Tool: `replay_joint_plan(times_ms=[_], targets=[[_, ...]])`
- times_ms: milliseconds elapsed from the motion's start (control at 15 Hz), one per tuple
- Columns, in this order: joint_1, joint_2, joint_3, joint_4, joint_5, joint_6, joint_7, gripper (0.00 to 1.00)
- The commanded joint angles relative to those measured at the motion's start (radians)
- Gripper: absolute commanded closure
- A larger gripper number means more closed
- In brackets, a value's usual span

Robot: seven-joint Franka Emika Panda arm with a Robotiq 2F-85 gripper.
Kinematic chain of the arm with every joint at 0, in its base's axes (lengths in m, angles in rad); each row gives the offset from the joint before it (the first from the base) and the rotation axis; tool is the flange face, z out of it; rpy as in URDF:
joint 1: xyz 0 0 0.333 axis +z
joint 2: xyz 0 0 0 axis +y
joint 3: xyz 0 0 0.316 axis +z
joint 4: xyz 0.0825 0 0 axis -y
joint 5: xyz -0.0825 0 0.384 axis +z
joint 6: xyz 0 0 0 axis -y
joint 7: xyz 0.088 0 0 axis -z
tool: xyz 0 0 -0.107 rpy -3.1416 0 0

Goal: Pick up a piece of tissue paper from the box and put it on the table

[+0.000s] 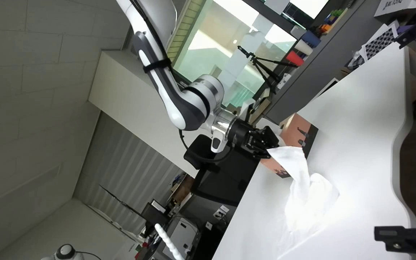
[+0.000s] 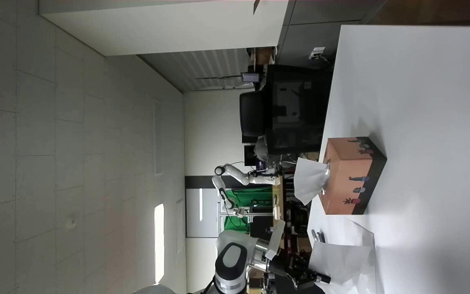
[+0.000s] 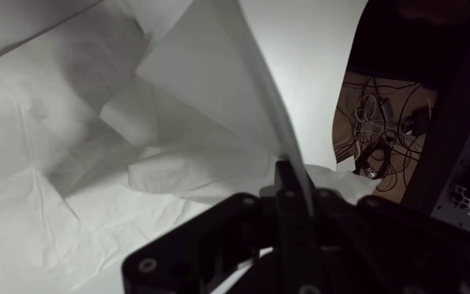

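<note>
The piece of tissue paper [image 1: 299,171] is pinched at its upper end between the fingers [image 3: 284,175] of the gripper [image 1: 267,150], which are pressed together on it from 2 sides. In the wrist view, the sheet is seen to pass through the pinch and to widen away from it in loose folds. The rest of it is draped toward the table [image 1: 367,108], where crumpled white paper [image 3: 67,220] is spread; whether this belongs to the same sheet cannot be told, white being overlapped by white.

The salmon-pink box [image 2: 347,179] is stood upright on the table, its dark band lowermost and small plant motifs printed on its sides. From its slot a loose tissue [image 2: 309,179] is seen projecting. In an exterior view the box is partly hidden by the gripper and the held sheet.

Near the table's edge, 2 slender objects [image 2: 318,236] are seen, too small to be identified. Beyond the table, a black chair [image 2: 254,114] and a white robot arm [image 2: 238,174] are shown. By the table's curved edge, tangled cables [image 3: 369,155] are strewn below.
</note>
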Motion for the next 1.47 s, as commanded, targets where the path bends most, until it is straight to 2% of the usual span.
replay_joint_plan(times_ms=[0,467,800,1133,1200,1267,1400], targets=[[-0.012,0.053,-0.006,-0.023,0.013,0.095,0.014,1.00],[-0.023,0.173,0.022,-0.045,-0.008,0.351,0.027,1.00],[-0.015,0.242,0.023,-0.046,-0.052,0.442,0.052,1.00],[-0.008,0.279,0.012,-0.046,-0.119,0.479,0.091,1.00],[-0.004,0.275,0.006,-0.047,-0.136,0.484,0.104,0.74],[0.002,0.266,0.000,-0.048,-0.153,0.482,0.116,0.73],[-0.001,0.240,0.003,-0.045,-0.168,0.464,0.136,0.61]])
